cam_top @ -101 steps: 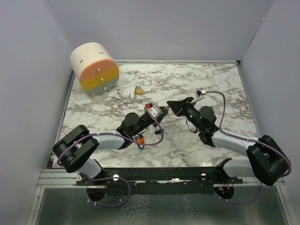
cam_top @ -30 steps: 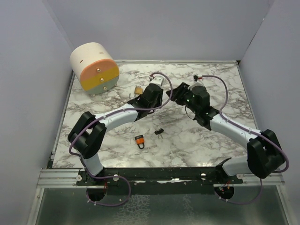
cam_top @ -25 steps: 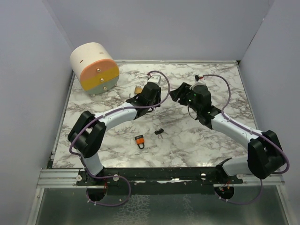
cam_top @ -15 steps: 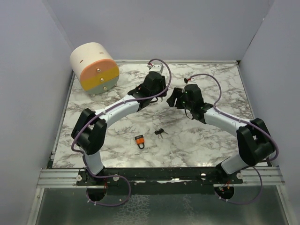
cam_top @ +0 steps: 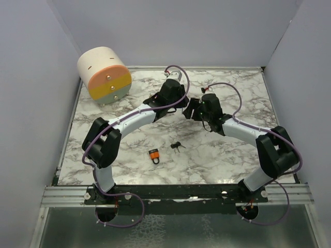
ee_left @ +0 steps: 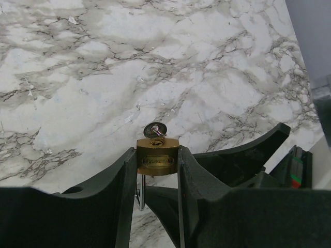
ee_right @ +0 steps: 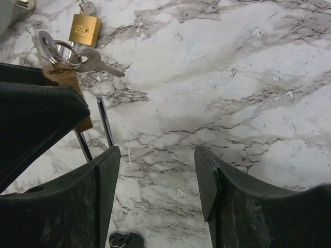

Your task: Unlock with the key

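Observation:
A small brass padlock [ee_left: 157, 161] is pinched between the fingers of my left gripper [ee_left: 156, 151], held above the marble table [ee_left: 103, 77]. Its steel shackle [ee_left: 140, 194] points back toward the wrist. A silver key [ee_left: 155, 129] sits in its keyway at the far end. In the right wrist view the same padlock shows at the left, with a ring of keys [ee_right: 77, 56] at its top and its shackle [ee_right: 105, 124] below. My right gripper [ee_right: 156, 155] is open and empty, just beside it. In the top view the two grippers [cam_top: 181, 105] [cam_top: 189, 109] nearly meet.
A second brass padlock [ee_right: 84, 28] lies on the table beyond the held one. An orange padlock [cam_top: 153, 155] and a black key bunch [cam_top: 177, 145] lie nearer the bases. A round drawer unit [cam_top: 103, 75] stands at the back left. Grey walls enclose the table.
My left arm carried the padlock a little farther back. The right gripper came down lower, close beside the left one, and its jaws opened wider.

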